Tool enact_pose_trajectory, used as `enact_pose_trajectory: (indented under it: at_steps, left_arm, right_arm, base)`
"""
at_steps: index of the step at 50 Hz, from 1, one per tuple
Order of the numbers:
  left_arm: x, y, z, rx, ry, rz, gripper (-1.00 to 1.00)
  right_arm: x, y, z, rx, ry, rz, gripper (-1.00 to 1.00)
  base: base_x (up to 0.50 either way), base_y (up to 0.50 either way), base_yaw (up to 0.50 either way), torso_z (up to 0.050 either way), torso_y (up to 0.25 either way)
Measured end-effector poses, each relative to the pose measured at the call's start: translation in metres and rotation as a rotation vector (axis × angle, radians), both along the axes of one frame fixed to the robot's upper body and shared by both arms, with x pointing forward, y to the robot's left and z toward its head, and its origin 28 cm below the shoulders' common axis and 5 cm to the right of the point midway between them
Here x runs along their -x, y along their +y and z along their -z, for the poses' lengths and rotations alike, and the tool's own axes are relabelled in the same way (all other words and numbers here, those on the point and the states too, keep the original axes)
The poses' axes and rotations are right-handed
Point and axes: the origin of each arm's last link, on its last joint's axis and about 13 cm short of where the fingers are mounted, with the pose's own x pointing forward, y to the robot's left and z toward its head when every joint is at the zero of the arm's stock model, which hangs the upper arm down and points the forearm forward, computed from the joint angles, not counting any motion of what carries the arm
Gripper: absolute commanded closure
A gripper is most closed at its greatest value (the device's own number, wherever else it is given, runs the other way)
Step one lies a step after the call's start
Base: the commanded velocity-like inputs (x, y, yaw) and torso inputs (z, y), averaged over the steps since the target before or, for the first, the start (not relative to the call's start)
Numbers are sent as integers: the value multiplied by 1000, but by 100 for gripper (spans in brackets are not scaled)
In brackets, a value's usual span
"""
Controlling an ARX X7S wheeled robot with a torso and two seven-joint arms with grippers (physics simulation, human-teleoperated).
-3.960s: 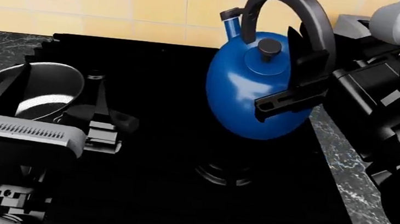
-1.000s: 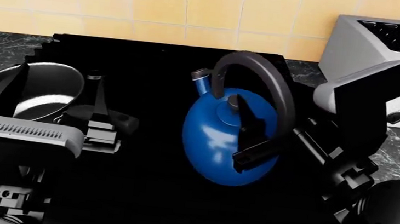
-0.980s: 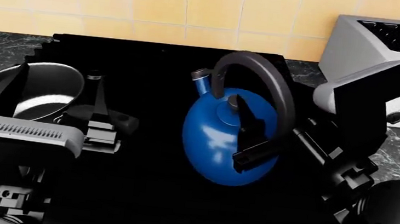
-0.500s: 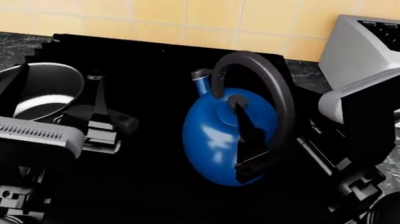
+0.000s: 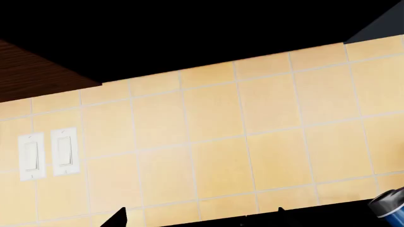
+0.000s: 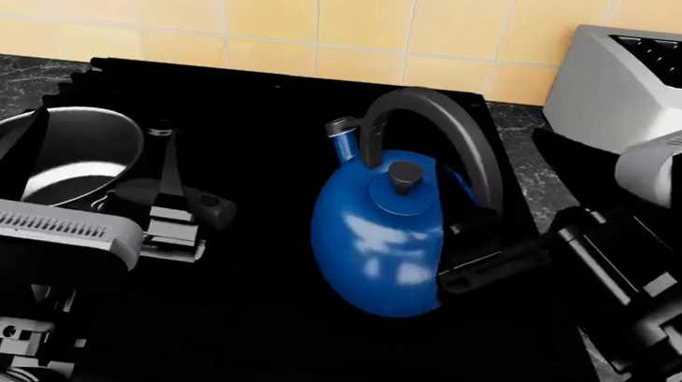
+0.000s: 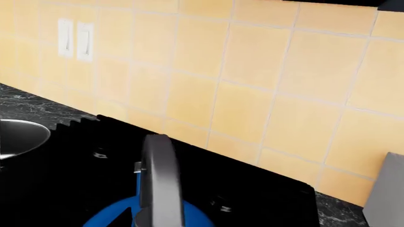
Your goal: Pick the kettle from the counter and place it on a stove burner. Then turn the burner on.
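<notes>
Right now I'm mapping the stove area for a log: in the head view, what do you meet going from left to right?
Steel saucepan → blue kettle → right tool → toaster.

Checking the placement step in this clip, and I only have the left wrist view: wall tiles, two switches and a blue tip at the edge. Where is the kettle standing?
Observer: In the head view the kettle stands upright on the black stove top, not on the counter.
Operator: Anything else on the stove?
Observer: A steel saucepan, well to the kettle's left.
Operator: And the right gripper?
Observer: The right gripper sits low at the kettle's right side; whether it is open, I cannot tell.
</notes>
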Motion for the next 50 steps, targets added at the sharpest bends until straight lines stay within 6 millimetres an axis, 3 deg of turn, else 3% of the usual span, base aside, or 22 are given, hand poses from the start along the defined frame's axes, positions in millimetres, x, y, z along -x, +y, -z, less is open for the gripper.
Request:
enact_pose_trajectory:
  at_steps: [9,43,50]
  left_arm:
    - [0,0,0,0,-1,-1,-100]
    - [1,-2,0,-3,-2,6,-100]
    - [1,-1,0,-5,-2,2,-100]
  right_arm:
    - [7,-5,-4,-29,-26,15,-100]
    - [16,-11,-2,-84,-129,176,-100]
    - [16,-11,2,-96,-129,175,-100]
  base:
    - [-22,0,0,0,0]
    - [-496,34,0,0,0]
    - [-105,272,0,0,0]
